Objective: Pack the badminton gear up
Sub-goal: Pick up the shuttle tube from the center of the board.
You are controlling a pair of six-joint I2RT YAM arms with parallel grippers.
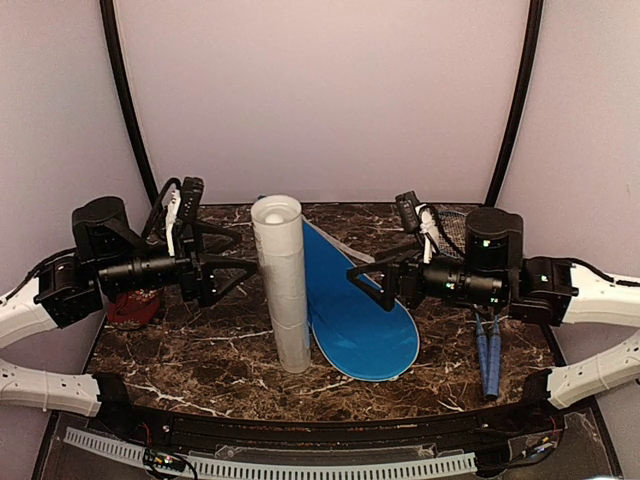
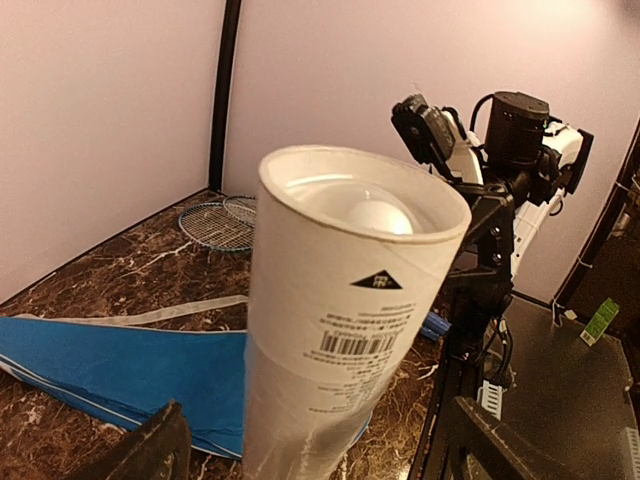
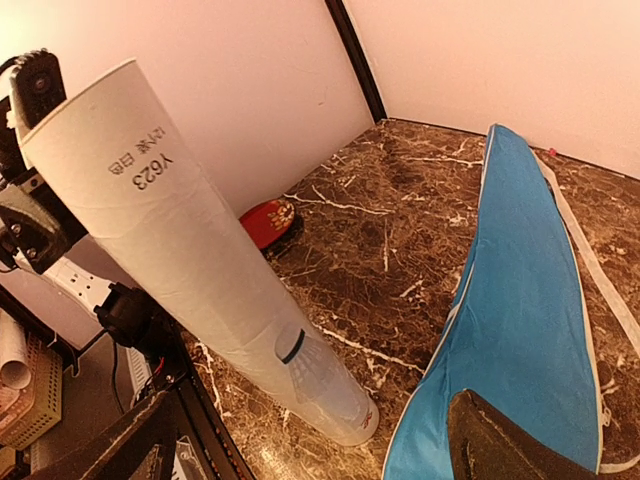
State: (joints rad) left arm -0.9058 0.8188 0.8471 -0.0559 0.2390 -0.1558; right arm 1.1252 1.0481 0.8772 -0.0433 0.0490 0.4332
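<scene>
The long white tube (image 1: 281, 290) stands upright mid-table with its top open. A white shuttlecock (image 2: 378, 215) sits just inside the mouth, and another shuttlecock (image 3: 315, 365) is printed on the tube near its base. My left gripper (image 1: 240, 252) is open at the tube's left, its fingers pointing at the tube (image 2: 340, 330) but not yet around it. My right gripper (image 1: 366, 282) is open to the tube's right, over the blue cover (image 1: 362, 312), and holds nothing. Two rackets with blue handles (image 1: 487, 355) lie at the right, partly under the right arm.
A small red patterned object (image 1: 131, 306) lies at the left edge beneath the left arm. The racket heads (image 2: 220, 222) rest near the back wall. The cover's white strap (image 2: 150, 315) trails across the marble top. Walls close in the back and sides.
</scene>
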